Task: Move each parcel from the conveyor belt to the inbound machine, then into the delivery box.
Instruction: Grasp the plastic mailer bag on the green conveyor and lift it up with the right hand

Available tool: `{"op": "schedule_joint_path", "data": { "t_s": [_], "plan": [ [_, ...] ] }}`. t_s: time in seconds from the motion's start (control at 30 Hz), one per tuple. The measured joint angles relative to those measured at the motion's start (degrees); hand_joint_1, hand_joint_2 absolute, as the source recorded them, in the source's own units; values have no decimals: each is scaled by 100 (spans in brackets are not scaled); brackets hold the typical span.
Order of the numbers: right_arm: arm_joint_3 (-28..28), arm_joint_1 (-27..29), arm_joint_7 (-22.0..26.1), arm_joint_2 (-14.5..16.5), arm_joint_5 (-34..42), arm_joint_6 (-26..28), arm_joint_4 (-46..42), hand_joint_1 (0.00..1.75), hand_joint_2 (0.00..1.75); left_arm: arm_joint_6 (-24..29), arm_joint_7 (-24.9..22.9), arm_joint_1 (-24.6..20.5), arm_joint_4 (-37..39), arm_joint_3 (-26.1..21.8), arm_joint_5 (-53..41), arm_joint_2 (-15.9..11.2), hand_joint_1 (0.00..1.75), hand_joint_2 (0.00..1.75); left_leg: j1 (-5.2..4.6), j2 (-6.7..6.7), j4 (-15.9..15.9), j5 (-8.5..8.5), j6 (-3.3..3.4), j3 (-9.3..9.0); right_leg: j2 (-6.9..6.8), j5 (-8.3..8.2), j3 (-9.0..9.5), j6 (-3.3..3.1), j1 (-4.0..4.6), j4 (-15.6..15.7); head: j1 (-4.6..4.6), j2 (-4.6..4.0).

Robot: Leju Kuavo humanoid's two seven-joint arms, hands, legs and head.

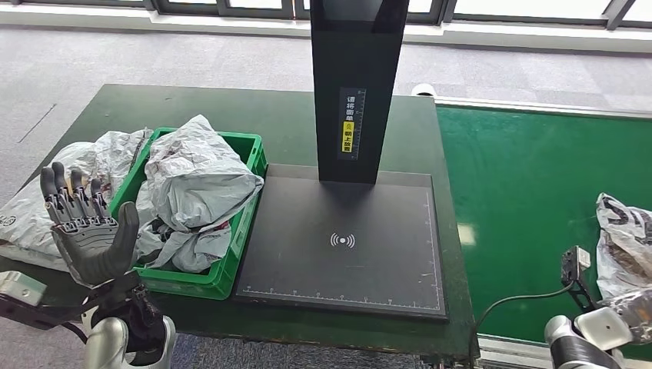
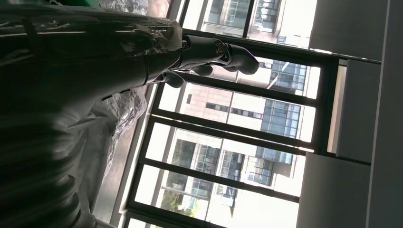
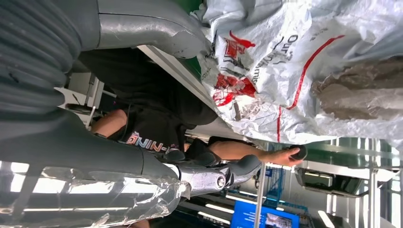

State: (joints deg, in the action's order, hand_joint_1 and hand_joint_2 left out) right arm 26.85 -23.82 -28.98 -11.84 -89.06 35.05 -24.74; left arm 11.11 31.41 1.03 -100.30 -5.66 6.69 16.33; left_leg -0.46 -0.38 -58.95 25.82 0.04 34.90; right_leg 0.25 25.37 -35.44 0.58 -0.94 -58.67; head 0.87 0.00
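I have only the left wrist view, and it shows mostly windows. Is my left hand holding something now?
Observer: No. The head view shows the left hand raised beside the green box, fingers apart, holding nothing.
Operator: Is there a parcel on the belt?
Observer: Yes, one white parcel lies on the belt, near the right arm.
Operator: Does the right hand hold it?
Observer: No. The right wrist view shows the right hand close to that parcel, with thumb and fingers apart.
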Motion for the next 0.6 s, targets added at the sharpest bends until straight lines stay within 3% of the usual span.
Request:
{"op": "schedule_joint_path", "data": {
  "t_s": [0.2, 0.37, 0.47, 0.6],
  "plan": [
    [2, 22, -105, -48, -32, -502, 0, 0, 175, -99, -1, -6, 11, -1, -3, 0, 0, 175, 0, -1, 0, 0, 0, 1, -1, 0, 1, 0, -1, 0, 0, 0],
    [10, 27, 104, -62, -31, -444, -6, 0, 175, -110, -1, -15, 31, -2, -3, 0, 0, 175, -1, 2, 0, 0, 1, 0, 1, 0, 0, 0, -1, 0, 0, 0],
    [80, 12, 611, -61, 123, -202, -44, 0, 175, -110, -1, -14, 31, -2, -3, 0, 0, 175, -1, 0, 0, 0, 1, 2, -1, 0, 1, 0, 0, 0, 0, 0],
    [370, -62, 1746, -30, 791, -274, -83, 0, 175, -115, -1, -16, 39, -2, -3, 0, 0, 175, 0, 0, 0, 0, 1, 2, -2, 0, 2, 0, 0, 0, 0, 0]
  ]
}}
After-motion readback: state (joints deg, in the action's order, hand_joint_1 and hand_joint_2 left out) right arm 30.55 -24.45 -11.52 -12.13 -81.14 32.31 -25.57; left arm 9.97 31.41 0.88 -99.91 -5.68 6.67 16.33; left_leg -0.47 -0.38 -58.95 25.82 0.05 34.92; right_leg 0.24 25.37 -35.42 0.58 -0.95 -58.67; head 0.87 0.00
